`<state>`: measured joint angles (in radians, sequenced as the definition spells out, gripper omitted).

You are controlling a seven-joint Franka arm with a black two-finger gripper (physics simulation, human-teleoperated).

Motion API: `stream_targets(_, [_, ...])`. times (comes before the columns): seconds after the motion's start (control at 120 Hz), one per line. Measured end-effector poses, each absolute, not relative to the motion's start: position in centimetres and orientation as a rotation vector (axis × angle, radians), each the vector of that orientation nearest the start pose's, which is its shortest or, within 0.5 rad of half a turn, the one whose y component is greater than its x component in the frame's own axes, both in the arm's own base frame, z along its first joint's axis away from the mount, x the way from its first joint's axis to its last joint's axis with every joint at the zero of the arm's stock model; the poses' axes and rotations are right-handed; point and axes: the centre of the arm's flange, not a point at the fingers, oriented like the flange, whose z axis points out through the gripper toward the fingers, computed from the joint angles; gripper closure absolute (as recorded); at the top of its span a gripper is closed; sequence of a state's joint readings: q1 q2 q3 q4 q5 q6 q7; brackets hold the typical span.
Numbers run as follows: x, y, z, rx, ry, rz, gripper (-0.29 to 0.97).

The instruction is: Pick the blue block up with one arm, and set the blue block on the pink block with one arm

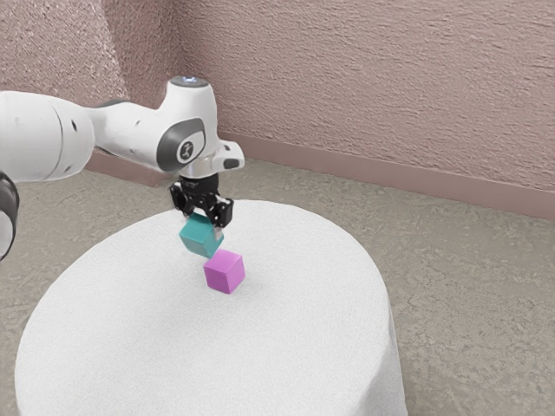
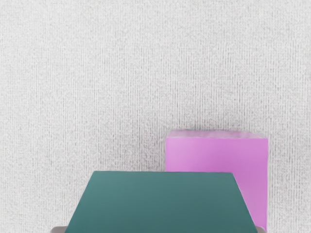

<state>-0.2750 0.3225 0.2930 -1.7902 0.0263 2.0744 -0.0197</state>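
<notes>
The gripper point(image 1: 205, 213) held the blue block point(image 1: 201, 236) between its two black fingers, which were closed on the cube's upper part from two sides. The block hung clear of the table point(image 1: 295, 338) and was tilted, with one corner pointing down. That corner sat just beside the upper edge of the pink block point(image 1: 225, 271), toward the exterior view's left. Whether the two cubes touched could not be told. The pink block rested flat on the table, near the middle of the round top. Both blocks were plain, smooth, matte cubes with sharp edges. The blue one read as a teal shade and the pink one as a light magenta. The table was a round drum covered in white cloth with a fine woven grain, draped straight down its sides. In the wrist view the blue block point(image 2: 160, 201) lay directly under the hand as a broad, dark teal face. The pink block point(image 2: 221, 162) stood just beyond it and off to one side, partly covered by it, on the white weave of the table point(image 2: 112, 73). The arm point(image 1: 104, 134) was glossy white with grey joint caps. The wall point(image 1: 390, 78) behind was a rough, pinkish stucco, and the floor point(image 1: 486, 286) was a speckled grey-beige.
</notes>
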Motion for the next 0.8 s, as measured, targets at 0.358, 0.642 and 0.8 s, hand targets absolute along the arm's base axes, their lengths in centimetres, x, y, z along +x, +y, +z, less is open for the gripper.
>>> stream_targets(0.358, [65.4,-2.0,36.0,-3.047,0.149,0.094,0.29])
stream_targets(0.642, [65.5,-2.3,35.7,-3.048,0.226,0.11,0.13])
stream_targets(0.8, [65.5,-2.3,36.2,-3.045,0.258,0.104,0.06])
